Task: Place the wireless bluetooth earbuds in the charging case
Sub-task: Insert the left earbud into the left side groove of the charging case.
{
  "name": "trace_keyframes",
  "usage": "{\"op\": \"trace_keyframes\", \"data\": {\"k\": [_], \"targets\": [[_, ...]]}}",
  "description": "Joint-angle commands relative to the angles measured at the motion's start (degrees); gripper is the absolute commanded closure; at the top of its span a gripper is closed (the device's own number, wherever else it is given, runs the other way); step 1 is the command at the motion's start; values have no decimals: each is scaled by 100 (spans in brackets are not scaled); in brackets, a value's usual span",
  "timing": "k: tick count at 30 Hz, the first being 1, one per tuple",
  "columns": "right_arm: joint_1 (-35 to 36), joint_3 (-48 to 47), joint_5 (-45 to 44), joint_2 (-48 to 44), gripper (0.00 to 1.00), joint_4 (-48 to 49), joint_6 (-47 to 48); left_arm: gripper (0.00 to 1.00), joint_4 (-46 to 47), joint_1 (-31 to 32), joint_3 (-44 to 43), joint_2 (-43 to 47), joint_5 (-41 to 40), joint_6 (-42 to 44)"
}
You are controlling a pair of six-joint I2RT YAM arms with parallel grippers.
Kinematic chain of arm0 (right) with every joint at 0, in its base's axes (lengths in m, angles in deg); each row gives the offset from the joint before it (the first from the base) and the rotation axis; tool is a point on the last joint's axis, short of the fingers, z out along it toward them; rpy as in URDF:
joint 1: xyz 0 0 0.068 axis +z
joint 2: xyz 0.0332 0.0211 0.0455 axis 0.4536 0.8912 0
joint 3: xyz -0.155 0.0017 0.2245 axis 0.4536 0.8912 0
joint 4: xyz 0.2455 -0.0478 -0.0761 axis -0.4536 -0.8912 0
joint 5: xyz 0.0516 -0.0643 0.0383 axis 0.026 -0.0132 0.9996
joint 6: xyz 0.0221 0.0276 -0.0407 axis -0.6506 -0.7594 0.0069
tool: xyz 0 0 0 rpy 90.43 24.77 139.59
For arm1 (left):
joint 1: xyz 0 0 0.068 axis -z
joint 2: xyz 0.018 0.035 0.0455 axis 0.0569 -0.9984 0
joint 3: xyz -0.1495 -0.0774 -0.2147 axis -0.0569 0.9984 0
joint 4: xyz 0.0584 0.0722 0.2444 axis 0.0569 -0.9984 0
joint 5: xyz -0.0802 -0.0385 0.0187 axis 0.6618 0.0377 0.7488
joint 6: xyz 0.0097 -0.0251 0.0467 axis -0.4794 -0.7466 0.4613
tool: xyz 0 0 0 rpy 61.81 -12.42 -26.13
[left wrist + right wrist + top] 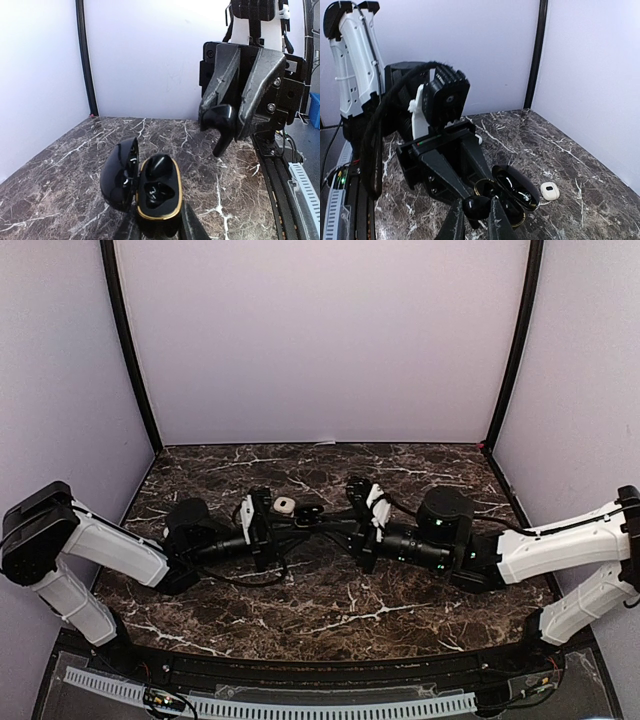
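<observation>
So here's where we're at: our right pincer (476, 222) is clamped on a glossy black earbud (220, 120), pinching the rounded head with the stem poking out below the tips. It hangs in the air near the charging case (178, 195), a bit above and to one side, not touching it. Our left pincer (161, 231) is closed on the bottom of that case and seems to hold it up off the counter (330, 610). The lid (119, 175) is flipped open and the gold-rimmed pockets face the bud. One pocket looks like it already has a second bud (159, 164) sitting in it. The other looks empty, though it's dark in there.

Handling-wise, we reckon the bud is featherlight, hard and slick, so it could twist or squirt out of the tips if it bumps the rim. Gripping the head seems right, since the stem likely goes in first. A gentle drop-in beats pushing hard. The case is rigid and smooth too, so it could slip in the left grip.

There's also a small white rounded thing (285, 505) lying on the counter near the arms; we can't tell what it is.
</observation>
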Motion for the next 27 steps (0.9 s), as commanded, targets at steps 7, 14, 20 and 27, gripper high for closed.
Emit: {"op": "trace_keyframes", "data": {"k": [7,14,20,27], "targets": [[235,-85,-1239,479,100,1474,-159,87,657,185,28,-146,-546,-72],[243,-142,-1029,637,100,1453,54,87,503,194,4,-85,-548,-19],[253,-230,-958,697,100,1416,108,87,490,207,-13,-126,-459,61],[261,-355,-864,773,100,1250,261,87,301,220,-78,-105,-357,105]]}}
